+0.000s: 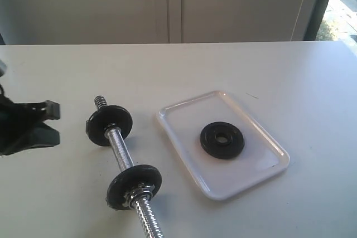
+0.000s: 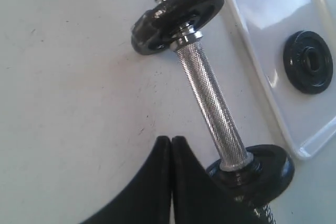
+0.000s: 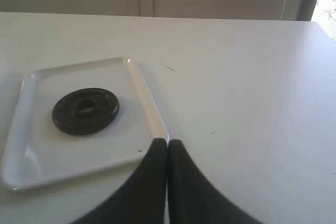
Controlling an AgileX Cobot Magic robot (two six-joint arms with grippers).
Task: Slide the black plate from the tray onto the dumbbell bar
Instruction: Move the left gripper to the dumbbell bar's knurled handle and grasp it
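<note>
The black plate (image 1: 222,140) lies flat in the middle of the white tray (image 1: 189,124), which sits right of centre on the table. Left of the tray, the chrome dumbbell bar (image 1: 120,150) lies on the table with a black disc (image 1: 109,125) near its far end and another (image 1: 134,186) near its near end. My left gripper (image 2: 171,139) is shut and empty, hovering beside the bar (image 2: 210,98). My right gripper (image 3: 167,141) is shut and empty, held up short of the tray, with the plate (image 3: 85,110) off to one side.
The left arm's black body (image 1: 28,126) shows at the left edge of the exterior view, a short way from the bar. A pale wall with panel seams (image 1: 167,4) stands behind the white table (image 1: 290,76). A window strip (image 1: 343,4) is at the far right.
</note>
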